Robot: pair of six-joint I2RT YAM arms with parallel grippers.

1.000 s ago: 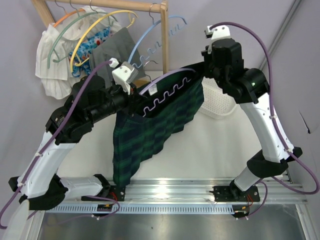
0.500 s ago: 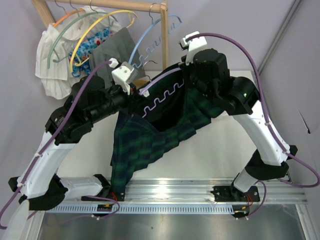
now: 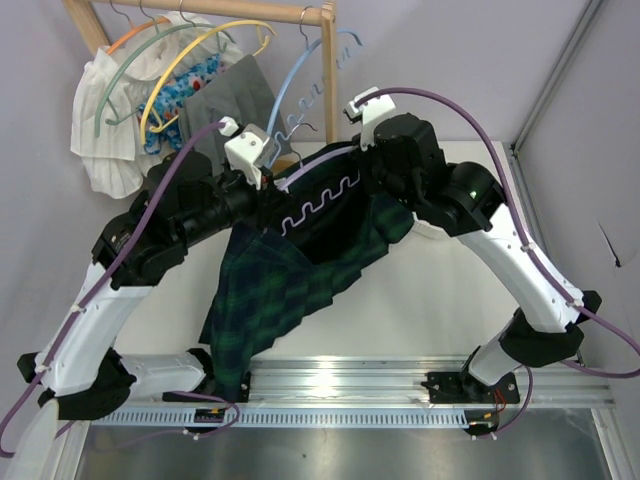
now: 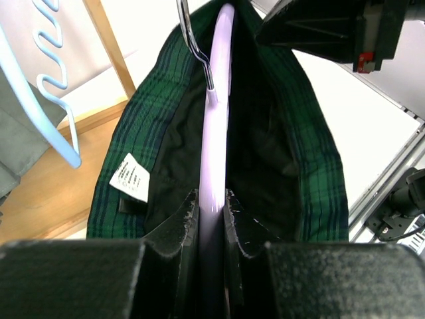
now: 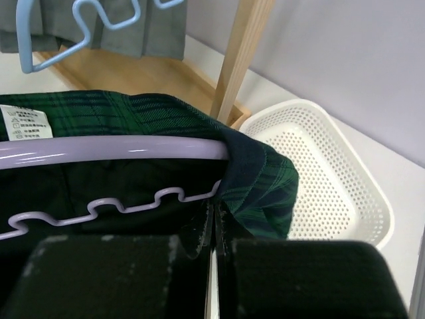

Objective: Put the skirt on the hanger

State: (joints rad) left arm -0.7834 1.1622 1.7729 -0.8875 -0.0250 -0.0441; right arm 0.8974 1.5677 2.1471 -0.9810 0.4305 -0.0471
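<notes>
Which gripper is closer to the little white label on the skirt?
Left. The left gripper clamps the hanger right beside the label; the right gripper pinches the skirt at the hanger's far end.

Hanger [image 5: 113, 147] — left end cut off by the right wrist view's left edge; hook [image 4: 192, 40] cut off by the left wrist view's top edge. Label [image 5: 25, 122] — print too small to read. Right gripper [image 5: 214, 226] — fingers blurred, tips sunk in skirt [image 5: 259, 179].
</notes>
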